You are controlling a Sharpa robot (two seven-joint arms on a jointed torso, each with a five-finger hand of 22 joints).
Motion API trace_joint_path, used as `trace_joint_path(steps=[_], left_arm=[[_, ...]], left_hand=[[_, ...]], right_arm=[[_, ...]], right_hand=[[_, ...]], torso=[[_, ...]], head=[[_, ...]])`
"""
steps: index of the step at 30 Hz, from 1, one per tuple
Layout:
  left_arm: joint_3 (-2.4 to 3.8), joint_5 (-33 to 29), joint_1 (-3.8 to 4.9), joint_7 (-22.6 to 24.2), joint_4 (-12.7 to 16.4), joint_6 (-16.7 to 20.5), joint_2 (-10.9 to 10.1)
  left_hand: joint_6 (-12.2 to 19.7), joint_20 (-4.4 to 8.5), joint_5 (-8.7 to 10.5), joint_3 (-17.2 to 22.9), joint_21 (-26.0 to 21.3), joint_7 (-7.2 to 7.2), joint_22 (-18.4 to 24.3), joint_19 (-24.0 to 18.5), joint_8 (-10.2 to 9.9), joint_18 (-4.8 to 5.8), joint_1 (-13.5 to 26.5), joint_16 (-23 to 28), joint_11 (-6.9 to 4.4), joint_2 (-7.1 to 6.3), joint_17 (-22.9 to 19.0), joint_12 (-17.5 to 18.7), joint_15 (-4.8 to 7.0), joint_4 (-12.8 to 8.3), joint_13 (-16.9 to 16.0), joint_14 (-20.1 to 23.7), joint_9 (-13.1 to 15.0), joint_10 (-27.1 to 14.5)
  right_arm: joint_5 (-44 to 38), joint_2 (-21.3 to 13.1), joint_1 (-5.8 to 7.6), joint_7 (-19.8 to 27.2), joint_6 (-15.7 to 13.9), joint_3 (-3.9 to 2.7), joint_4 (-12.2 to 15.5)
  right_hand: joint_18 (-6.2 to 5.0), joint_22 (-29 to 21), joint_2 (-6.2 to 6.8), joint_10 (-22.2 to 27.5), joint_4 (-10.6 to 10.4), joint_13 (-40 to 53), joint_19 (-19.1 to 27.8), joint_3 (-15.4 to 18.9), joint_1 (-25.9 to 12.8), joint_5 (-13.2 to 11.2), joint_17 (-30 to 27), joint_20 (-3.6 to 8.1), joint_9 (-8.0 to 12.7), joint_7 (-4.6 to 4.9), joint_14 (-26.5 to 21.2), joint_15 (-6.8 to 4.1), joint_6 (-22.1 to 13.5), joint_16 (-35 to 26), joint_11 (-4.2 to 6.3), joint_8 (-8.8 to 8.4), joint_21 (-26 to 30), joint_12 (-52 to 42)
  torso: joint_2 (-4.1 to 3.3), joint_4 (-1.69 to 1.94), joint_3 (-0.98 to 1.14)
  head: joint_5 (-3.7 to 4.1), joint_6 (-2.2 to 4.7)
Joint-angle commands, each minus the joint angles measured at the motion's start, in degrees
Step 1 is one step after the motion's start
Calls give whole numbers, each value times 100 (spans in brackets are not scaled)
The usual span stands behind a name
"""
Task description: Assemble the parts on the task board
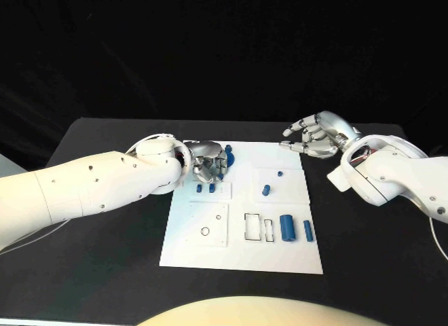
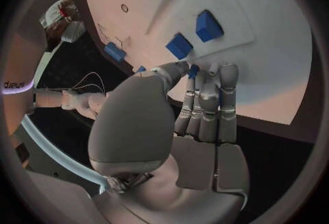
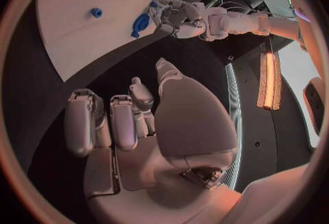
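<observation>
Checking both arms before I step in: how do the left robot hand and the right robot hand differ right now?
The left robot hand is over the far-left part of the task board, fingers together at a small blue part. The right robot hand hangs off the board's far right corner, over the black table, fingers curled and holding nothing. Both are silver on white arms.

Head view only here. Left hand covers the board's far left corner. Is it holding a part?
Observer: The left wrist view shows a blue sliver between the thumb tip and fingertips of the left hand. I cannot tell whether it is gripped or just touched.
Operator: Right hand carrying anything?
Observer: No. In the right wrist view the right hand has a bare palm and its fingers are apart.
Operator: Is it over the board?
Observer: No. Its fingertips hang over the table, beside the edge of the board.
</observation>
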State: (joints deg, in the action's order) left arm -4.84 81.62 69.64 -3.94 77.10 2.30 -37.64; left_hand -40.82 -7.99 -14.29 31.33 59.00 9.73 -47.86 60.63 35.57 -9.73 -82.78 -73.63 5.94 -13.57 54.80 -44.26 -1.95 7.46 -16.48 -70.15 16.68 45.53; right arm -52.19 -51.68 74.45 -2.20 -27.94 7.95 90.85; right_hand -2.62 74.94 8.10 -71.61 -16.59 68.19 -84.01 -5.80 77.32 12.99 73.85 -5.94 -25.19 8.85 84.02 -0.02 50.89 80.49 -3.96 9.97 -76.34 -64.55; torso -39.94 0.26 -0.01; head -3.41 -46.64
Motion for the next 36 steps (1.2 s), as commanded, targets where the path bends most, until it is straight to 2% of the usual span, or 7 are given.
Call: trace_joint_path(steps=[1,18,22,25,28,36], left_arm=[[4,-62,-3,6,-32,-88,44],[5,-200,-44,72,-274,-84,159],[5,-238,-48,175,-285,-35,164],[5,-274,-51,266,-285,19,166],[5,-315,-54,350,-279,87,161],[6,-437,-64,500,-240,304,127]], left_hand=[[-66,9,12,75,77,-5,-67,47,-40,35,-41,-56,-6,27,32,-23,8,-29,24,-67,-19,74],[-186,14,24,276,198,1,-171,-13,-120,38,-5,-117,0,97,-25,37,6,-186,127,-44,-89,127],[-451,48,29,364,320,-71,-301,8,-101,45,9,-239,-86,186,101,66,66,-297,185,-154,-88,333],[-730,116,34,449,392,-166,-369,-36,-205,52,103,-254,-165,225,38,342,145,-424,348,-144,-99,575],[-895,136,40,466,471,-172,-467,2,-292,69,176,-309,-188,262,89,508,163,-503,429,-207,-96,767],[-1065,154,42,460,596,-189,-624,107,-388,97,240,-426,-212,294,255,671,177,-606,487,-340,-78,961]], right_arm=[[-56,9,-3,70,8,0,2],[-57,19,-3,69,32,0,1],[-57,19,-3,69,36,0,1],[-57,21,-3,70,41,0,-1],[-57,23,-3,70,45,0,-3],[-57,24,-3,71,50,0,-7]], right_hand=[[-29,971,6,29,-3,-2,-6,-40,64,24,5,25,8,-3,185,-36,-58,-18,3,22,25,12],[-25,975,-4,5,-1,-7,-18,-53,70,51,6,28,7,-5,188,-39,-57,-24,6,27,11,5],[-25,975,-4,5,-1,-7,-18,-53,70,51,6,28,7,-5,188,-39,-57,-24,6,27,11,5],[-22,980,-7,-15,-2,5,-25,-56,69,58,8,29,6,-7,190,-40,-55,-24,7,30,0,-13],[-22,980,-7,-15,-2,5,-25,-56,69,58,8,29,6,-7,190,-40,-55,-24,7,30,0,-13],[-17,988,-8,-32,-2,15,-36,-58,67,61,13,30,5,-8,192,-41,-51,-23,9,34,-23,-28]], torso=[[0,3,-2],[9,2,1],[11,7,3],[14,7,5],[15,2,3],[11,3,4]], head=[[4,-12],[26,-25],[28,-31],[24,-25],[22,-19],[25,-4]])
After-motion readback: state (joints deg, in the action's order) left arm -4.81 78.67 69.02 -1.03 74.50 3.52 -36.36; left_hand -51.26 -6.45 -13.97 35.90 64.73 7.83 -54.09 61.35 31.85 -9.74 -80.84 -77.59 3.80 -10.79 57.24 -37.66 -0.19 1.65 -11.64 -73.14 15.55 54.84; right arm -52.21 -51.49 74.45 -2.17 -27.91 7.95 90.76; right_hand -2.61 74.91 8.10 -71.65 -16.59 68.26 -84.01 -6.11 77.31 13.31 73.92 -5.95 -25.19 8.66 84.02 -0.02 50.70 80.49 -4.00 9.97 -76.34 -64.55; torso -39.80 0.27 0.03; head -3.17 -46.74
